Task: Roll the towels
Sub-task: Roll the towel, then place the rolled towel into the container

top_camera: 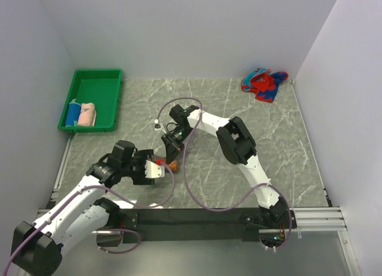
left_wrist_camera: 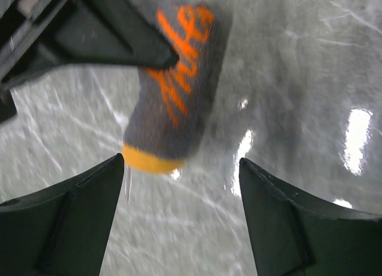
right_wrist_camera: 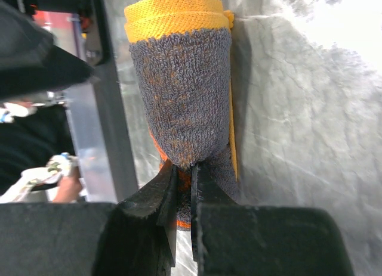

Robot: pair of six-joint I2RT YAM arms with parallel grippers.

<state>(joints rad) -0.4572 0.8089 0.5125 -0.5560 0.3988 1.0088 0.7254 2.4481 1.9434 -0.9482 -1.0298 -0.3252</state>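
The orange towel (right_wrist_camera: 179,91) lies rolled on the marble table, grey terry outside with an orange edge and orange lettering (left_wrist_camera: 173,91). My right gripper (right_wrist_camera: 182,167) is shut on a fold near the middle of the roll. My left gripper (left_wrist_camera: 181,167) stands open just short of one end of the roll, with only table between its fingers. From above, both grippers (top_camera: 164,168) (top_camera: 173,152) meet over the roll (top_camera: 174,165) near the table's front middle. A red-and-blue towel (top_camera: 262,84) lies crumpled at the back right. Blue (top_camera: 73,113) and pale pink (top_camera: 88,114) towels lie rolled in the tray.
A green plastic tray (top_camera: 98,88) stands at the back left, against the left wall. White walls close in the table on three sides. A purple cable (top_camera: 188,168) loops from the right arm over the table's middle.
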